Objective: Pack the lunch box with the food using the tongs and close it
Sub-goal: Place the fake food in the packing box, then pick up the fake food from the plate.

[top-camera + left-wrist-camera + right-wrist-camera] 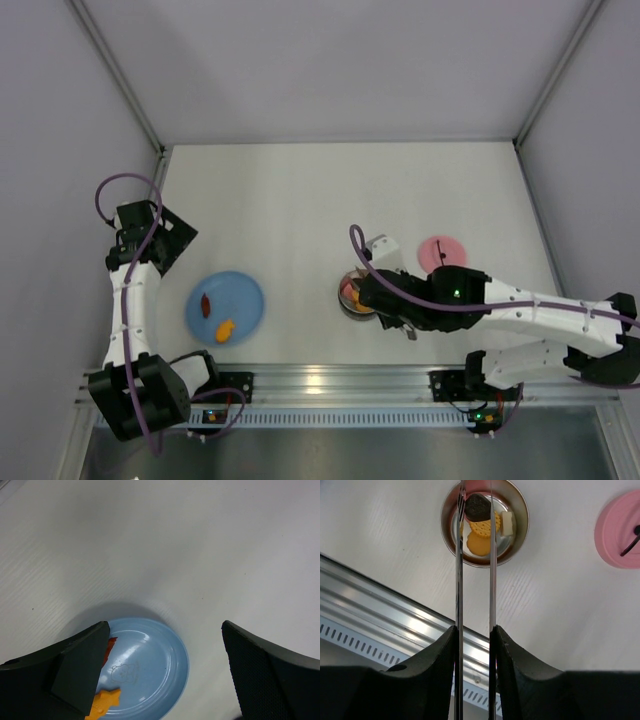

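Note:
My right gripper [473,630] is shut on the tongs [458,580], one finger pressing each silver arm. The tong tips reach over the lunch box [520,530], a small steel bowl, with a dark brown food piece [477,506] between them. A yellow cracker [481,527], an orange slice [479,544] and a cream piece [507,522] lie in the bowl. From above, the lunch box [352,308] shows partly under my right gripper [392,300]. My left gripper [165,625] hangs open by the table's left edge, holding nothing.
The pink lid [441,252] lies flat to the right of the bowl. On the blue plate [240,295] are a red piece [205,303] and an orange piece [226,329]. An aluminium rail [330,380] runs along the near edge. White walls enclose the table.

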Action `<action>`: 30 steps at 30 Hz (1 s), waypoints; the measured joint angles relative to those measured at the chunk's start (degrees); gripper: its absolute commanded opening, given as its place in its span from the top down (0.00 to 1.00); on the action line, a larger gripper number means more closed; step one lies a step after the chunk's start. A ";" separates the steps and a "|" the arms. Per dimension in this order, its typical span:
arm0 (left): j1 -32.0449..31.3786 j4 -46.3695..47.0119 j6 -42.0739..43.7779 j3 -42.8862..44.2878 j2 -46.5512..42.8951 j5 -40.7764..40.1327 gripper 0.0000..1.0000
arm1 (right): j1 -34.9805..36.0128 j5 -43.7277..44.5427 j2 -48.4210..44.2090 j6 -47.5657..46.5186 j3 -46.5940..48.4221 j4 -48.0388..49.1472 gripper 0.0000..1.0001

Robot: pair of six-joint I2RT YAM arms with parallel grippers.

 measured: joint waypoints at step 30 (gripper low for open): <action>0.00 0.46 0.00 -0.31 0.00 0.44 0.01 | -0.13 -0.44 9.55 -5.03 10.05 3.21 0.55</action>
